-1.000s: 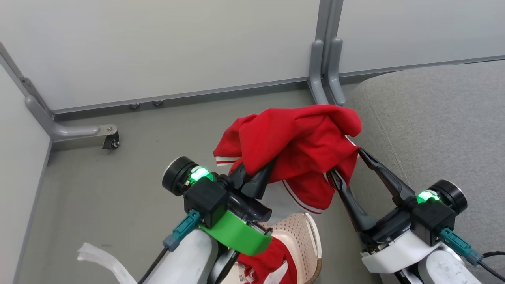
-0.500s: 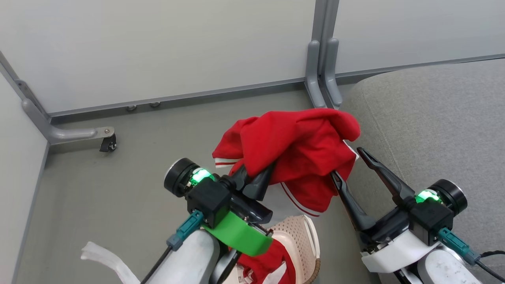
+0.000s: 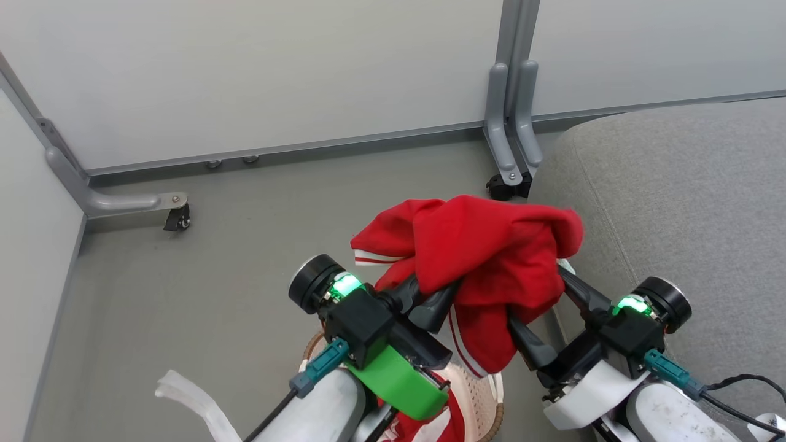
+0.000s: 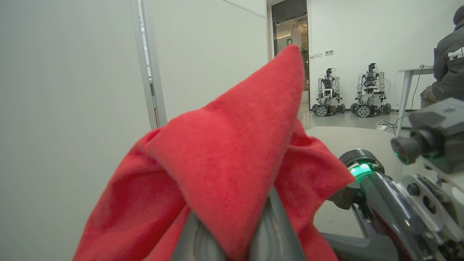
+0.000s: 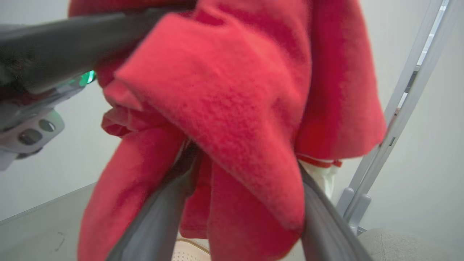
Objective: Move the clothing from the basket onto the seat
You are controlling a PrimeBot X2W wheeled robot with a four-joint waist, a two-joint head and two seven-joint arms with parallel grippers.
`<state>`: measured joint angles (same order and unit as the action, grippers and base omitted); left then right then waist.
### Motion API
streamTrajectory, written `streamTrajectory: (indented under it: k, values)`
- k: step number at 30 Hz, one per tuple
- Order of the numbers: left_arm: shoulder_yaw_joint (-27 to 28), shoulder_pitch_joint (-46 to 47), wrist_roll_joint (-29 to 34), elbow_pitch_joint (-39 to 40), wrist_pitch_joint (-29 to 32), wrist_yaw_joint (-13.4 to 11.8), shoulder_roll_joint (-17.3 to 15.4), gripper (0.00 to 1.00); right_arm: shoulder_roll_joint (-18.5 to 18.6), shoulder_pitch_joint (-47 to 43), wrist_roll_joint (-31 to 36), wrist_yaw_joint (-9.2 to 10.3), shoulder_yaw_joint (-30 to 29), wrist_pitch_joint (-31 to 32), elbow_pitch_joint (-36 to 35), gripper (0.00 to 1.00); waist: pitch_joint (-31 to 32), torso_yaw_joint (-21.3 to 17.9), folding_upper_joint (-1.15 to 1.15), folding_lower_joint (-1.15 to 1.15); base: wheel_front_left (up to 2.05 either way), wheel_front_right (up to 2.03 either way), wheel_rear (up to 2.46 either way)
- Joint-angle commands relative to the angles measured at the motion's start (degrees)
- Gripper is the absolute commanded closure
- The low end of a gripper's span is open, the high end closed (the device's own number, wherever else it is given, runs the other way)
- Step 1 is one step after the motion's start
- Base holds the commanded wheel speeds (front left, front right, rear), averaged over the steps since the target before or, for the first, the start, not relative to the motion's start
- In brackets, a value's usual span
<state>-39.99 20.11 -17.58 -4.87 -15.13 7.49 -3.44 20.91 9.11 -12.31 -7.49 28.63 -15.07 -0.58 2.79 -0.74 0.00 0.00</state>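
Holding 1 red garment (image 3: 485, 245) aloft over the floor (image 3: 215, 276), we pinch it with our left gripper (image 3: 433, 299), whose 2 fingers (image 3: 433, 310) are pressed together on a fold of the fabric. Our right gripper (image 3: 537, 294) has its fingers spread wide, with the cloth draped over and between them; we cannot tell whether it carries any weight. The garment hangs above the basket (image 3: 486, 399) and just beside the seat (image 3: 675, 202), not on it. A 2nd red garment (image 3: 455, 422) lies in the basket.

red garment (image 3: 485, 258) bunched aloft, basket (image 3: 484, 400) below
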Motion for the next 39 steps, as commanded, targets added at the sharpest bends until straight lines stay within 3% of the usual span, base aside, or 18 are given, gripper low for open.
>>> streamTrajectory:
  k: [1,13,14,15,39]
  values:
    - [-0.5,1.1,-0.5,-0.1,0.0,0.0,-0.6,1.0,0.2,1.1,-0.4,0.0,1.0,-0.2,0.4,0.0,0.0,0.2,0.0,0.0,0.0,0.0,0.0]
    - [-2.6,2.0,-2.2,-0.3,0.0,0.0,-1.1,1.0,-1.0,4.4,-1.4,0.0,5.8,-0.2,3.4,0.0,0.0,1.3,0.0,0.0,0.0,0.0,0.0]
    - [-2.5,2.0,-2.2,-0.3,0.0,0.0,-1.1,1.0,-1.0,4.3,-1.7,0.0,6.0,-0.2,3.8,0.58,0.1,1.4,0.0,0.0,0.0,0.0,0.0]
    - [-2.4,2.0,-2.2,-0.2,0.0,0.0,-1.2,1.0,-1.0,4.5,-1.6,0.0,6.1,-0.2,3.8,1.0,0.1,1.5,0.0,0.0,0.0,0.0,0.0]
    - [-1.5,0.5,-1.2,-0.5,0.0,0.0,-1.7,1.0,-1.3,2.4,-2.2,0.0,4.0,-0.2,2.3,1.0,0.8,0.9,0.0,0.0,0.0,0.0,0.0]
